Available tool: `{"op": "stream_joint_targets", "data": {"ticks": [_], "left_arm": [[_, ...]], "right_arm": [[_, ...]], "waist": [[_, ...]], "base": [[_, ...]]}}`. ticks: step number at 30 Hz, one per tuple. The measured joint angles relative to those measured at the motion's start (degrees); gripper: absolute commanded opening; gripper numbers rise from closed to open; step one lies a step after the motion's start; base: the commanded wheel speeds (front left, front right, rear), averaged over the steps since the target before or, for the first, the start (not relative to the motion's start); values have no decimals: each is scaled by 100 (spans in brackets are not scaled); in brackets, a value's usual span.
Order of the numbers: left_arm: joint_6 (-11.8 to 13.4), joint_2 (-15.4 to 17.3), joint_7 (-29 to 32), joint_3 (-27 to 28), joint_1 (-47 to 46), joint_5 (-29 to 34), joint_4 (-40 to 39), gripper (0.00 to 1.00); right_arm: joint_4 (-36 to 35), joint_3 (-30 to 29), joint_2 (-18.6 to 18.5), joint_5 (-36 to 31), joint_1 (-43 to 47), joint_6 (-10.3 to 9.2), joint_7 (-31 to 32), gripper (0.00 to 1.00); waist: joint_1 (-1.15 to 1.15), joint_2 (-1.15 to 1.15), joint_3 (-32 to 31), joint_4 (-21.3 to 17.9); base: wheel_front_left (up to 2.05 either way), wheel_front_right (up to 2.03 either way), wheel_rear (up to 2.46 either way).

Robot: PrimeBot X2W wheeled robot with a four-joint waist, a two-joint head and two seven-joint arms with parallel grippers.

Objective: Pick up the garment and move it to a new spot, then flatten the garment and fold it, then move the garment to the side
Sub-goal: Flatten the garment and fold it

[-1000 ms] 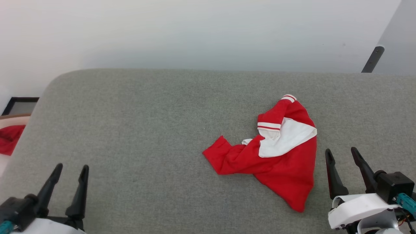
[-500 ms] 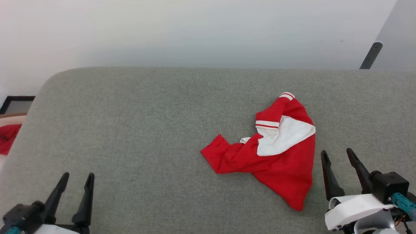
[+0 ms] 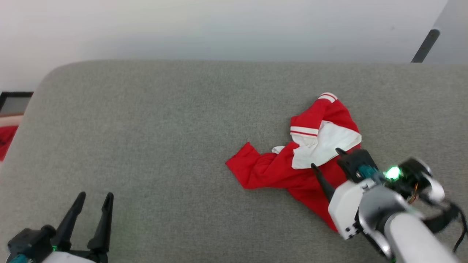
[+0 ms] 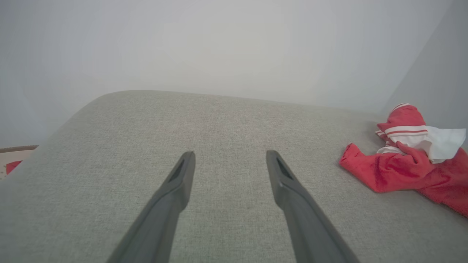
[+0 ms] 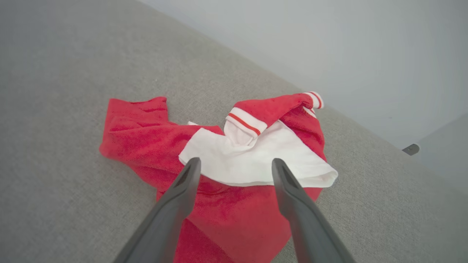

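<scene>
Garment red, white sleeve, striped trim; table grey.

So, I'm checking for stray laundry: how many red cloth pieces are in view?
2. The garment lies crumpled on the grey table's right half, by the right pincer; a red scrap shows past the table's left edge. Others could be hidden off-frame.

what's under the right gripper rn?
The crumpled garment: the open right gripper hangs over its white panel and red body. Gray table shows around it; anything beneath the cloth is covered.
</scene>
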Motion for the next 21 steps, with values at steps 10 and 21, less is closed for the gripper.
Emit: {"op": "stream_joint_targets", "data": {"ticks": [10,21], "left_arm": [[0,43,0,-332,-273,-312,38,100],[0,142,0,-470,-587,-570,24,100]], "right_arm": [[-904,1606,-1914,1039,-1368,1,2285,100],[-1038,2124,-2283,1204,-1742,0,2821,100]], "waist": [[0,0,452,259],[0,0,945,521]], "base": [[0,0,0],[0,0,0]]}}
